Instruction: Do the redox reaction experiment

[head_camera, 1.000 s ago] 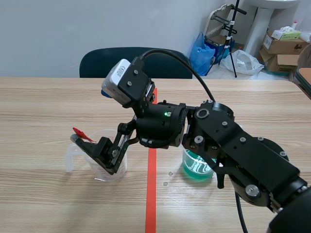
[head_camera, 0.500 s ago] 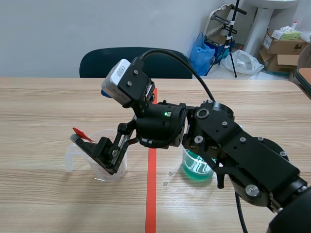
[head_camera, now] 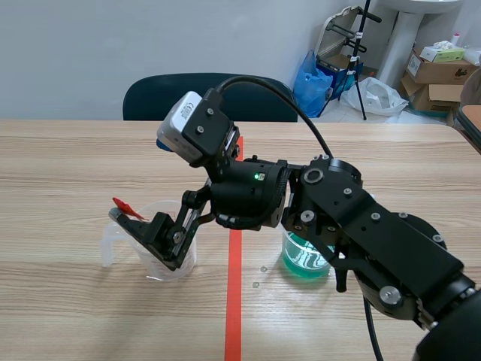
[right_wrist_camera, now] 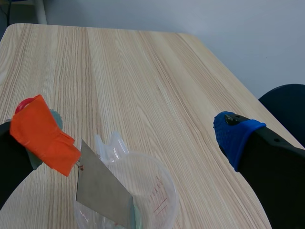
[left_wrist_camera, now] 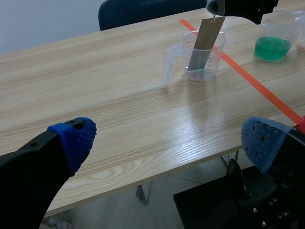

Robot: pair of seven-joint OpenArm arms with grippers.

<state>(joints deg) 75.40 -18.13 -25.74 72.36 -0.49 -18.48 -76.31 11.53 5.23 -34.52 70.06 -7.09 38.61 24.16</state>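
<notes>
step: dipping metal strip (right_wrist_camera: 102,195) in cup (right_wrist_camera: 155,200); right gripper (right_wrist_camera: 133,136) wide open, strip loose in the cup, its tape tab beside one finger; next we move that gripper away, leaving the strip.

Bright, even, diffuse indoor light. Soft sheen on table (left_wrist_camera: 157,119), left wrist view. Shadows faint. Scene view sharp; left claw (left_wrist_camera: 169,140) slightly out of focus.

Pale wooden table (head_camera: 68,158) with fine straight grain, crossed by an orange-red tape line (head_camera: 234,301) at lower centre. Left of the line, a clear colourless measuring cup (left_wrist_camera: 217,59) with a dull grey-brown metal strip (left_wrist_camera: 205,45) and an orange-red tape tab (right_wrist_camera: 43,136). Right of it, a clear beaker (left_wrist_camera: 279,28) of bright green liquid (head_camera: 301,263). Black right arm (head_camera: 376,233); the left gripper (left_wrist_camera: 167,137) has blue dotted pads (left_wrist_camera: 76,138).
</notes>
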